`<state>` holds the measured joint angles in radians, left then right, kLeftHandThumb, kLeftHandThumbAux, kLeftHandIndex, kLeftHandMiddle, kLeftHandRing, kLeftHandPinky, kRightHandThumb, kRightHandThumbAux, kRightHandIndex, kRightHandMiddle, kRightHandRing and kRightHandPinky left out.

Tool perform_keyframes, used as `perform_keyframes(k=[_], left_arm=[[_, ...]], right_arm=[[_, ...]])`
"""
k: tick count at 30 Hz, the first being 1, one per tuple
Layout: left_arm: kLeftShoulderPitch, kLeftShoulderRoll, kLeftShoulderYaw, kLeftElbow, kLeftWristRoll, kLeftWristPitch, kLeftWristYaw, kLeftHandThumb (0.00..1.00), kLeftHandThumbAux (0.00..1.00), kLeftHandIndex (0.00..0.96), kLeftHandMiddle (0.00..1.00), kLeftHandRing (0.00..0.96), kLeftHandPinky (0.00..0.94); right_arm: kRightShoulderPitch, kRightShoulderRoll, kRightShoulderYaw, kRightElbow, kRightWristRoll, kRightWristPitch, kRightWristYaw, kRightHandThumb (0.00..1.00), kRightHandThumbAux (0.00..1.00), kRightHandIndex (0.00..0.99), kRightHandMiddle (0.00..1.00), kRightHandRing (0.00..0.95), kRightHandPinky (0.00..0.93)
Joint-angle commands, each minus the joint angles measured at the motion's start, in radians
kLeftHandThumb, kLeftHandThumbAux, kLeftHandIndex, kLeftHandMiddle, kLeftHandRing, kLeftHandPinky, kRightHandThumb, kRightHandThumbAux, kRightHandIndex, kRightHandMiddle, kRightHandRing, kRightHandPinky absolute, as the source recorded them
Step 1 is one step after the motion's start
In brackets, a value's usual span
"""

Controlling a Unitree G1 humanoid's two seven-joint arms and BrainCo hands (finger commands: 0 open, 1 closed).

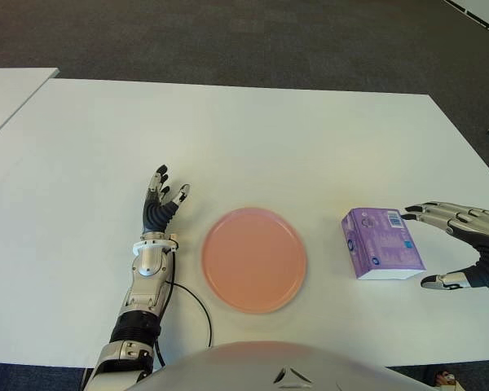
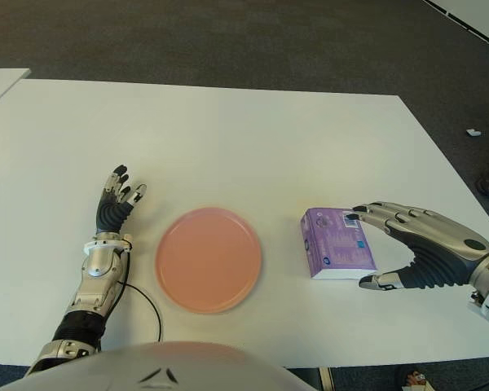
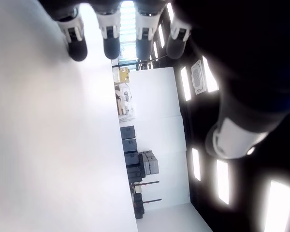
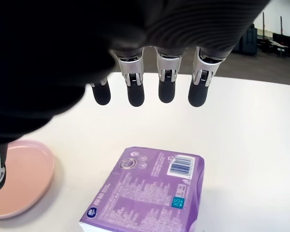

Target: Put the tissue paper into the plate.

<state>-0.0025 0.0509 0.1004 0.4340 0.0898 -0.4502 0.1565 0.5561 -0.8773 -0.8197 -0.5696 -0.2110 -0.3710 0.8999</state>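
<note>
You are reaching your right hand (image 2: 411, 248), fingers spread wide and holding nothing, toward the tissue pack (image 2: 336, 243) beside the plate (image 2: 208, 258); next, close on it and lift.

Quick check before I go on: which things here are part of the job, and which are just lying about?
Job:
- tissue pack, flat on the table, right of the plate
- pink plate, nothing in it
- right hand, fingers open near the pack, not gripping

Not in use:
- left hand, open, left of the plate
- white table
</note>
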Motion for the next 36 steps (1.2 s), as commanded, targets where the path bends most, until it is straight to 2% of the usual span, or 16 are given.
perform_keyframes(k=[1, 9, 12, 17, 20, 22, 24, 36], left_arm=[[0.023, 0.004, -0.003, 0.012, 0.018, 0.023, 0.017, 0.080, 0.609, 0.023, 0.028, 0.017, 0.039], [0.024, 0.003, -0.004, 0.012, 0.022, 0.023, 0.022, 0.083, 0.626, 0.022, 0.025, 0.012, 0.026], [0.024, 0.001, -0.003, 0.011, 0.022, 0.023, 0.025, 0.082, 0.639, 0.021, 0.025, 0.012, 0.027], [0.025, -0.002, -0.002, 0.013, 0.017, 0.019, 0.026, 0.079, 0.649, 0.022, 0.028, 0.015, 0.035], [0.025, -0.003, -0.002, 0.015, 0.014, 0.014, 0.025, 0.080, 0.651, 0.022, 0.028, 0.016, 0.035], [0.022, -0.002, -0.002, 0.023, 0.015, 0.006, 0.026, 0.082, 0.650, 0.022, 0.028, 0.016, 0.036], [0.020, -0.002, -0.002, 0.028, 0.015, 0.002, 0.027, 0.079, 0.648, 0.023, 0.029, 0.017, 0.042], [0.021, -0.002, 0.000, 0.029, 0.016, -0.006, 0.030, 0.076, 0.625, 0.023, 0.022, 0.010, 0.033]], right_arm=[[-0.005, 0.012, 0.025, 0.016, -0.023, -0.008, -0.024, 0.054, 0.412, 0.000, 0.000, 0.000, 0.000], [-0.014, 0.013, 0.071, 0.056, -0.056, -0.008, -0.061, 0.047, 0.409, 0.000, 0.000, 0.000, 0.000], [-0.021, 0.014, 0.107, 0.079, -0.083, -0.016, -0.084, 0.051, 0.409, 0.000, 0.000, 0.000, 0.000], [-0.041, 0.025, 0.202, 0.139, -0.163, -0.045, -0.155, 0.061, 0.408, 0.000, 0.000, 0.000, 0.000], [-0.046, 0.019, 0.222, 0.154, -0.176, -0.054, -0.176, 0.066, 0.407, 0.000, 0.000, 0.000, 0.000], [-0.095, 0.024, 0.303, 0.231, -0.250, -0.085, -0.247, 0.080, 0.411, 0.000, 0.000, 0.000, 0.000], [-0.117, 0.026, 0.345, 0.272, -0.288, -0.105, -0.292, 0.098, 0.422, 0.000, 0.000, 0.000, 0.000], [-0.118, 0.011, 0.388, 0.344, -0.310, -0.148, -0.393, 0.122, 0.418, 0.000, 0.000, 0.000, 0.000]])
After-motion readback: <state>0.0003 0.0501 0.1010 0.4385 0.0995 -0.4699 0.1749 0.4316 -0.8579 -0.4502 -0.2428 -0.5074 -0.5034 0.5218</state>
